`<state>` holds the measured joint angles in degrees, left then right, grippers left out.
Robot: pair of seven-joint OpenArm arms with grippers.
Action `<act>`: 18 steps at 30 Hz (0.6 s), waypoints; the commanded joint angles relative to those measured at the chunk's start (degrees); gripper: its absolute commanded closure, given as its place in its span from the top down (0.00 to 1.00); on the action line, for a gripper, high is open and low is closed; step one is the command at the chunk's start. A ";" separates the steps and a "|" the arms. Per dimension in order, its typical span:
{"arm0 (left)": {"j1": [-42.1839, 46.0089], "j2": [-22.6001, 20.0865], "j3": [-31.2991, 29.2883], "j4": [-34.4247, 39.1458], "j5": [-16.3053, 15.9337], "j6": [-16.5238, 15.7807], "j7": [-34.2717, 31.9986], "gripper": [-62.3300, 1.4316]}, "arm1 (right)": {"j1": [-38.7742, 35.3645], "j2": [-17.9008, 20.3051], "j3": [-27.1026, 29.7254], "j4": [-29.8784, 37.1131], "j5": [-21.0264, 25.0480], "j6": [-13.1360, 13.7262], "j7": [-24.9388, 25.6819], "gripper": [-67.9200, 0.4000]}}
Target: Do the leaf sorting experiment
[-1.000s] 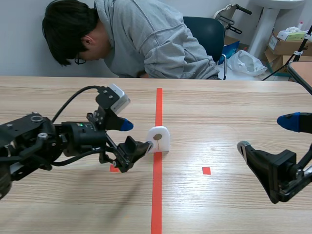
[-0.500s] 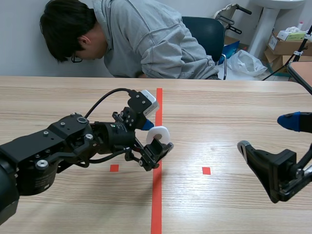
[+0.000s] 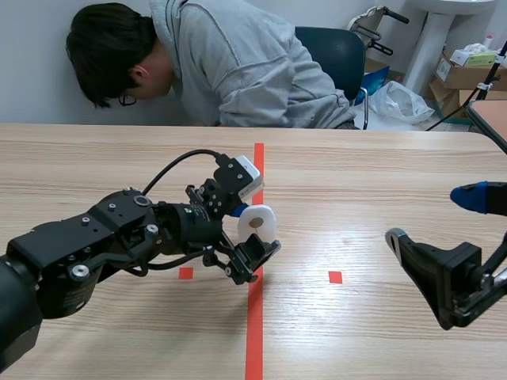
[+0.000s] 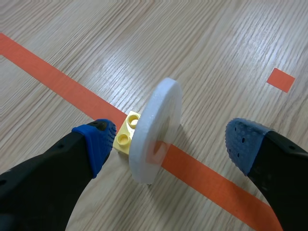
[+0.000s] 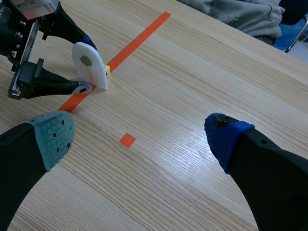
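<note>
A white arch-shaped disc with a small brown spot stands upright on the red tape line. A small yellow stud brick sits against its foot. My left gripper is open and straddles the disc, one blue pad on the brick's side and the other well clear on the opposite face. Neither pad presses on the disc. Far off at the table's right, my right gripper is open and holds nothing. In the right wrist view the disc stands well ahead of the gripper.
A person in a grey hoodie leans over the table's far edge. Two small red tape squares mark the wood on either side of the line. A chair, a bag and boxes stand beyond the table.
My left arm has swung right, bringing its open fingers from beside the disc to either side of it. The right arm has stayed where it was.
</note>
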<state>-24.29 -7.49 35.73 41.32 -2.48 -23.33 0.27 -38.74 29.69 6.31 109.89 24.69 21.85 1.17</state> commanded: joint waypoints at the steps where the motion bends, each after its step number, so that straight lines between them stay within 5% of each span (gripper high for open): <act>1: -0.81 0.15 -0.37 0.66 -0.68 0.09 -0.87 0.79 | 0.68 0.26 0.52 0.26 0.52 0.04 0.87 0.81; 7: -0.81 0.15 -0.37 0.66 -0.92 0.09 -0.90 0.44 | 0.68 0.26 0.52 0.26 0.52 0.04 0.87 0.81; 18: -0.81 0.17 -0.37 0.66 -1.79 0.04 -0.90 0.11 | 0.68 0.26 0.52 0.26 0.52 0.04 0.87 0.81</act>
<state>-24.29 -7.49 35.73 41.32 -3.31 -23.33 0.30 -38.74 29.69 6.31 109.89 24.69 21.85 1.17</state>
